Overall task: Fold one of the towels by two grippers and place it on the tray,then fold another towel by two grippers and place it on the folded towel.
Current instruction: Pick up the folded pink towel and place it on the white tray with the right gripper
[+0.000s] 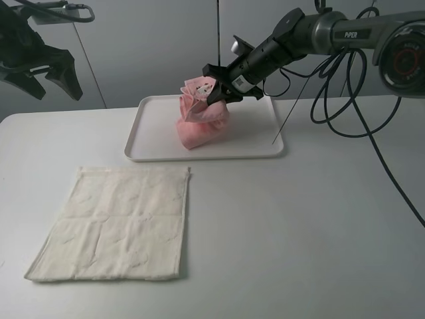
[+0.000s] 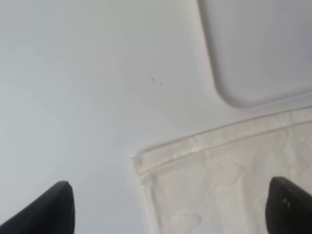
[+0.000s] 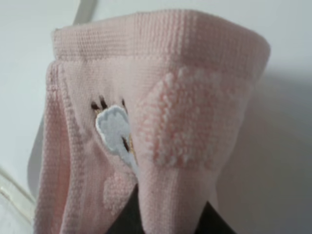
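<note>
One pink towel point(image 1: 199, 126), bunched, standing on the one tray point(image 1: 149, 143); I see my right fingers point(image 1: 232, 93) pinching its top. One cream towel point(image 1: 119, 222), flat on the bench point(image 1: 299, 219), near the tray. Left fingers point(image 1: 66, 80) spread wide, raised.

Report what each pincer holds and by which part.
The right pincer pinches the pink towel by its bunched top; the left pincer is open and empty.
</note>
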Robot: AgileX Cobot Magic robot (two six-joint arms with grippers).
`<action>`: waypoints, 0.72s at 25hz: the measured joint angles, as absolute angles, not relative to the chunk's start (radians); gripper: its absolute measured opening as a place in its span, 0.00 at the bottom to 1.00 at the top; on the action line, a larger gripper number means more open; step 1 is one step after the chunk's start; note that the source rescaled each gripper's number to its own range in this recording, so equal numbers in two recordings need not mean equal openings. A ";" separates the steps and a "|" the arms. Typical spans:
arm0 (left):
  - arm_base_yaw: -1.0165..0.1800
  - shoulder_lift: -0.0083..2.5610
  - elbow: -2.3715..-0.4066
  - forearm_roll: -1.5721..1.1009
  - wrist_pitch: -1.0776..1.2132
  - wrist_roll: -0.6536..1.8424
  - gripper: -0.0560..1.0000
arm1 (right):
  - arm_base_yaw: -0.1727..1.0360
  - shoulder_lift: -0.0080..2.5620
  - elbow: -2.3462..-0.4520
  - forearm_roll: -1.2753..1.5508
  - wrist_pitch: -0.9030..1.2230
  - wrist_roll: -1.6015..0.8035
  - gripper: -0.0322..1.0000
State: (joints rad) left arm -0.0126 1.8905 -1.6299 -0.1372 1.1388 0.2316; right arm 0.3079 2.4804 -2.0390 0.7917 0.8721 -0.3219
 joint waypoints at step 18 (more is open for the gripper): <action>-0.013 1.891 -1.630 -0.157 1.139 0.232 1.00 | 0.325 2.534 -2.044 0.634 0.746 -0.204 0.21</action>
